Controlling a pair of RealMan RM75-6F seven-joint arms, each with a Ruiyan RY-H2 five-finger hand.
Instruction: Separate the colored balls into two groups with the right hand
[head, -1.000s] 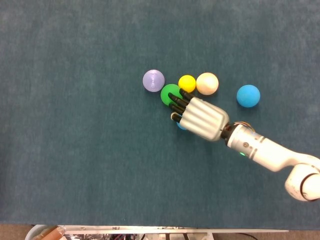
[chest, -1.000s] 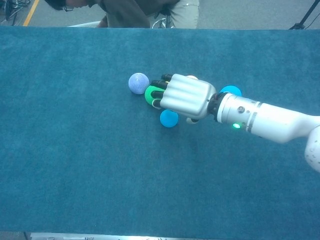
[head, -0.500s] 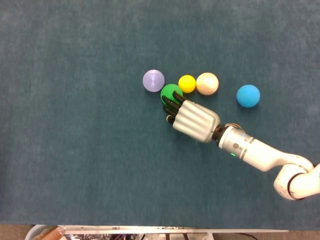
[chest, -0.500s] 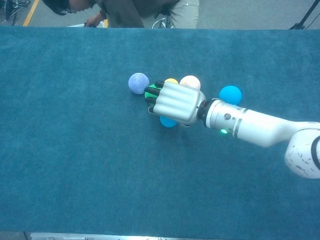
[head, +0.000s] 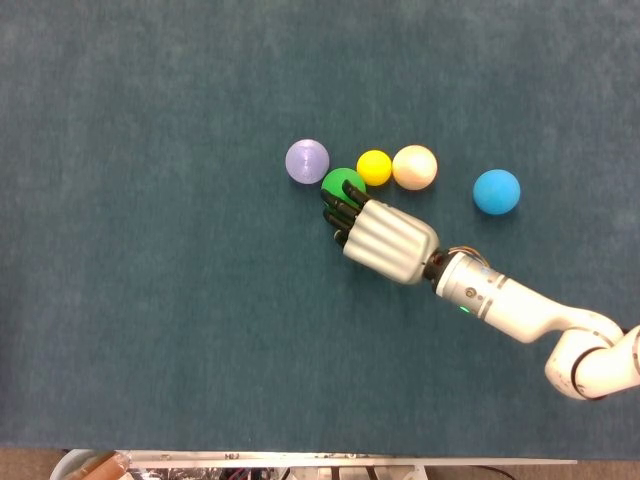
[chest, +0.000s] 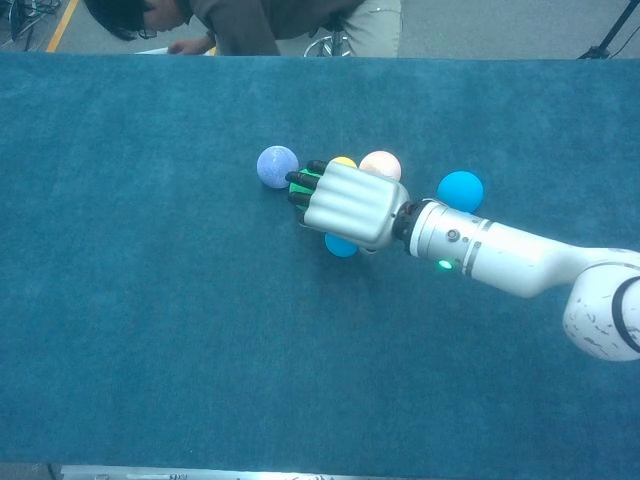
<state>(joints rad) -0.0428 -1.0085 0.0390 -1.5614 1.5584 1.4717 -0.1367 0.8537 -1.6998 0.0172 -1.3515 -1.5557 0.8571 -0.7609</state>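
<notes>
Balls cluster mid-surface, where the right hand (head: 385, 236), fingers curled over the green ball (head: 340, 183), could knock the touching yellow ball (head: 374, 167) and nearby purple ball (head: 307, 161) rolling away, scattering both groups.

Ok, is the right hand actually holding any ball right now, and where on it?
Cannot tell. The right hand lies knuckles-up, fingertips at the green ball, with a blue ball partly under the palm; any hold is hidden.
</notes>
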